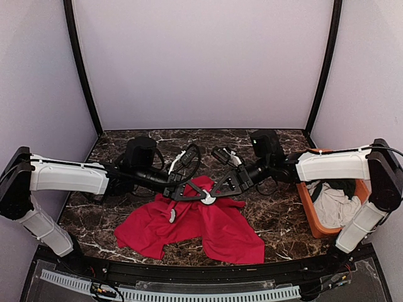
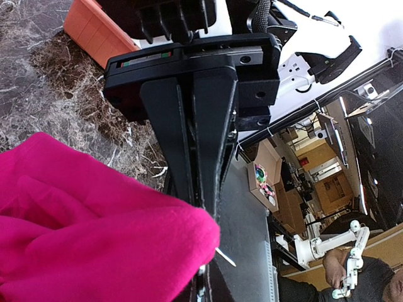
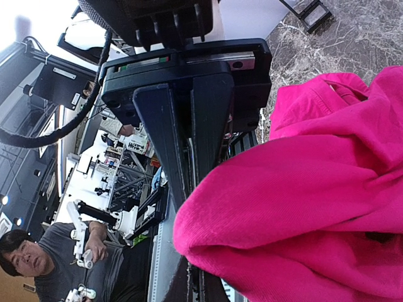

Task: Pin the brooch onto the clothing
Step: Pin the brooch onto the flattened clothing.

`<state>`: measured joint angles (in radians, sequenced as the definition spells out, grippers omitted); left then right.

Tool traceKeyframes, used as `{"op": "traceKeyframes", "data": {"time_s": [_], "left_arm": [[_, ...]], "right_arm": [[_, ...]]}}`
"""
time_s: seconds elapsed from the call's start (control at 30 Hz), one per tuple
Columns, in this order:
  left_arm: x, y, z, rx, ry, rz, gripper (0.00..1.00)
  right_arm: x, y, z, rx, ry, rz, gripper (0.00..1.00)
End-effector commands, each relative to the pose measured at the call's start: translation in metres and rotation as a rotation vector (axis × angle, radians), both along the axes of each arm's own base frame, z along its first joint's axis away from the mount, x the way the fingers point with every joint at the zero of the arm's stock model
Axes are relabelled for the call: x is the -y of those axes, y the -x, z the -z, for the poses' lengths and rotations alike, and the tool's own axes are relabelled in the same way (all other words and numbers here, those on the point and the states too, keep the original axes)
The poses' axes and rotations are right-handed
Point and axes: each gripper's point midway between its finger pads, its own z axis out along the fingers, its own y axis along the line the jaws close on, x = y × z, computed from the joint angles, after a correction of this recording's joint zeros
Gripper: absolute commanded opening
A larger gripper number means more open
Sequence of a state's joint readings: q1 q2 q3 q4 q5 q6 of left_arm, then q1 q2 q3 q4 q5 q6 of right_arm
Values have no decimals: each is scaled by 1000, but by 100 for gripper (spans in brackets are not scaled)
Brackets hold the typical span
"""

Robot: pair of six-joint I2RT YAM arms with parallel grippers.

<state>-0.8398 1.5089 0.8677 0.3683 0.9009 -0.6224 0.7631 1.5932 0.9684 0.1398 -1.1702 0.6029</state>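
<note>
Where the two arms met over the middle of the table, the red T-shirt (image 1: 214,229) was seen lying crumpled on the dark marble. Most of it was spread flat toward the near edge. Its upper part was drawn up into a peak at the grippers.

In the left wrist view, a thin silver pin (image 2: 225,257) was seen poking out from under a bunched fold of the shirt, just beside the finger ends. The jaws of the left gripper (image 2: 200,202) were pressed together. Their tips were hidden behind that fold, so it could not be told whether anything was pinched between them.

The jaws of the right gripper (image 3: 187,189) were likewise closed flat against each other. A thick fold of the shirt was gathered over their ends and appeared to be clamped there.

From above, both grippers were seen tip to tip over the raised fabric, with a small pale piece (image 1: 208,199) between them, too small to make out. Another small pale object (image 1: 171,215) was seen lying on the shirt to the left.

An orange basket (image 1: 310,217) was placed at the right edge of the table (image 1: 277,217), well apart from the shirt. A white cloth (image 1: 334,206) and a dark green garment (image 1: 337,187) were held in it.
</note>
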Motion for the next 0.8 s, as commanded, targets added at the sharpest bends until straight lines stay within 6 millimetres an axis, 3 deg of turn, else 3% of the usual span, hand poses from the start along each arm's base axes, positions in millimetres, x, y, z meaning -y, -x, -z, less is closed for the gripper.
{"op": "traceKeyframes", "data": {"time_s": [0.0, 0.17, 0.33, 0.43, 0.63, 0.77], "left_arm": [[1, 10, -10, 50, 44, 44, 1], [1, 8, -13, 60, 45, 32, 1], [-3, 4, 0, 91, -44, 10, 1], [-5, 1, 7, 111, -101, -14, 1], [-7, 0, 15, 165, -158, -36, 1], [-9, -4, 14, 187, -167, -58, 1]], "right_arm": [[-3, -3, -13, 42, -22, 21, 0], [-3, -4, -12, 26, -9, 16, 3], [-7, -6, -8, -28, 16, 8, 37], [-9, -9, -6, -52, 39, 20, 48], [-18, -10, 0, -52, 101, 28, 51], [-21, -7, 15, -57, 175, 40, 51]]}}
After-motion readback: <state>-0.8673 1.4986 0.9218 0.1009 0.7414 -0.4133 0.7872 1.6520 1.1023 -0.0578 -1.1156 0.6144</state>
